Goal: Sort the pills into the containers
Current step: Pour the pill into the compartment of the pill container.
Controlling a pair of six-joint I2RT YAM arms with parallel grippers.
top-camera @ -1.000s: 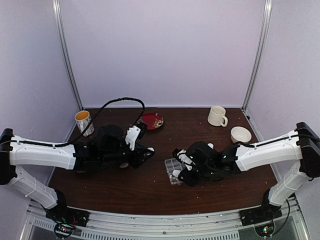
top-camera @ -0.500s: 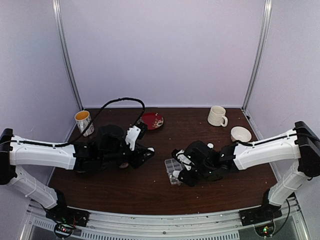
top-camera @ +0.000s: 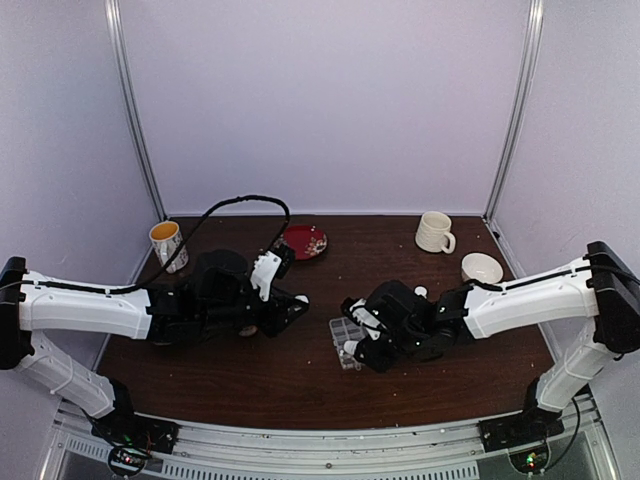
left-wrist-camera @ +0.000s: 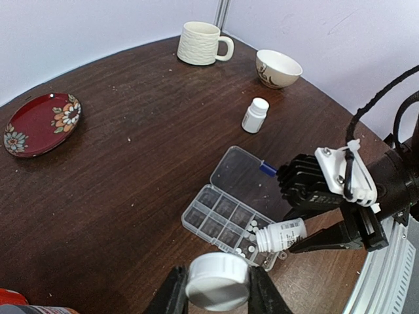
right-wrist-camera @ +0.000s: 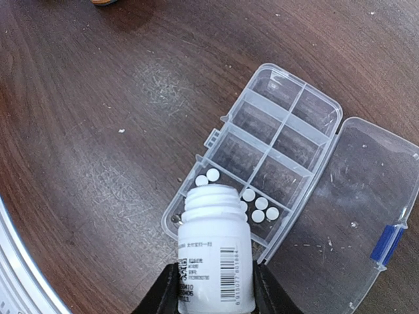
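- Pouring pills [right-wrist-camera: 258, 206] from the bottle [right-wrist-camera: 215, 239], gripped by the right gripper [right-wrist-camera: 215, 288], into the organizer cells [right-wrist-camera: 286, 121].
- Left gripper [left-wrist-camera: 216, 296] grips the cap [left-wrist-camera: 217, 280].
- Next, I think, aim at an empty cell.

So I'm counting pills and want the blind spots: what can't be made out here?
- Right wrist: the bottle covers part of the organizer's near cells, so some pills may be hidden.
- Bottle contents: opaque, every view.
- Top view: pills too small; right gripper overlaps the organizer.
- Left wrist: orange object cut by the bottom-left corner.
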